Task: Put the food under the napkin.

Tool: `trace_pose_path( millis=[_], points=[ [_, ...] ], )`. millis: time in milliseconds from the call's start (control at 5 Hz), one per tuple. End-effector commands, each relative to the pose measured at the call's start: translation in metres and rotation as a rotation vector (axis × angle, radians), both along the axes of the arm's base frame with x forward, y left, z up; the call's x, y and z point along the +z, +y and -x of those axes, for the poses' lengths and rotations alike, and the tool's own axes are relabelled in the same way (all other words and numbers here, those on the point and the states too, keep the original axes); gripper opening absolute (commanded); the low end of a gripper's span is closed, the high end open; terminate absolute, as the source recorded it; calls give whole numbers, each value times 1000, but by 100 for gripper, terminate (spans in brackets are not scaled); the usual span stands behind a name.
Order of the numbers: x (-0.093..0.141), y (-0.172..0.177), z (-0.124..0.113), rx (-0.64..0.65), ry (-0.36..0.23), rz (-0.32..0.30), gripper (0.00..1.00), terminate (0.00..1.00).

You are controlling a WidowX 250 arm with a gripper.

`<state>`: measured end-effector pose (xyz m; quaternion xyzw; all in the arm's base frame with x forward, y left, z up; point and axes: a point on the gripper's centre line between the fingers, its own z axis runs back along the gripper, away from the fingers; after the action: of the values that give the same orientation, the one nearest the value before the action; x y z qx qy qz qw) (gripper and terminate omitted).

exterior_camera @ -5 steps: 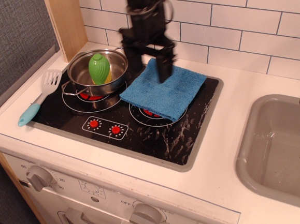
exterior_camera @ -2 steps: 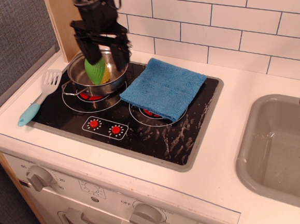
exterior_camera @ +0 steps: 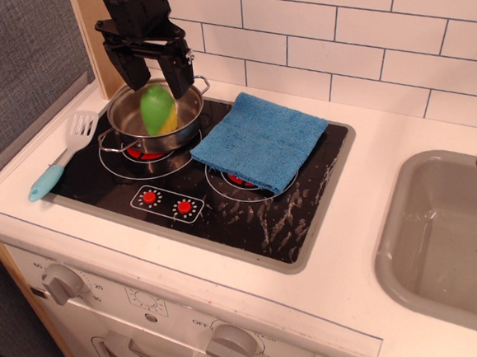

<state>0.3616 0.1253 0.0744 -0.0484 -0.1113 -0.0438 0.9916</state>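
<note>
Since a second ago our gripper (exterior_camera: pixel 156 75) has swung from above the blue napkin (exterior_camera: pixel 259 140) toward the back-left corner of the counter and now hangs over the steel pot (exterior_camera: pixel 156 117), slightly higher than it was a moment before. Its two fingers stand spread apart, one on each side of the pot's mouth, and nothing is caught between them: the pincer is released. The toy corn cob (exterior_camera: pixel 158 109) has not left the pot; it leans tilted against the inner wall, green husk to the left, yellow kernels showing at the lower right.

We judge the cob to be light, hollow, hard plastic: stiff, not fragile, but smooth and rounded, so it could squirt out of a pinch taken near either tapered end. The ribs on the husk should give our pads some bite. We would take it across its widest middle, with the fingers lowered well inside the pot rim, and we need to keep clear of the steel wall and the pot handles on the way down.

The napkin lies flat and folded over the right burner of the black stovetop (exterior_camera: pixel 250 219), just beside the pot, its near corner pointing toward the front edge. It looks soft and limp, so an edge will have to be lifted or the cob pushed beneath it. A white slotted spatula (exterior_camera: pixel 64 152) rests along the left edge, well apart from our work.
</note>
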Motion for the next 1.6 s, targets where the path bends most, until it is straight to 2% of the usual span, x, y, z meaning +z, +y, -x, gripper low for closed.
trace_pose_path(
  millis=[0, 400, 600, 1000, 1200, 1400],
  points=[
    [11, 16, -13, 18, -25, -57, 100, 0],
    [-21, 5, -19, -17, 66, -72, 100, 0],
    [-22, 1, -18, -21, 58, -66, 0, 0],
    [26, -3, -13, -51, -40, -97, 0, 0],
    [51, -18, -4, -85, -106, -128, 0, 0],
    [52, -47, 11, -146, -101, -106, 0, 0]
  ],
)
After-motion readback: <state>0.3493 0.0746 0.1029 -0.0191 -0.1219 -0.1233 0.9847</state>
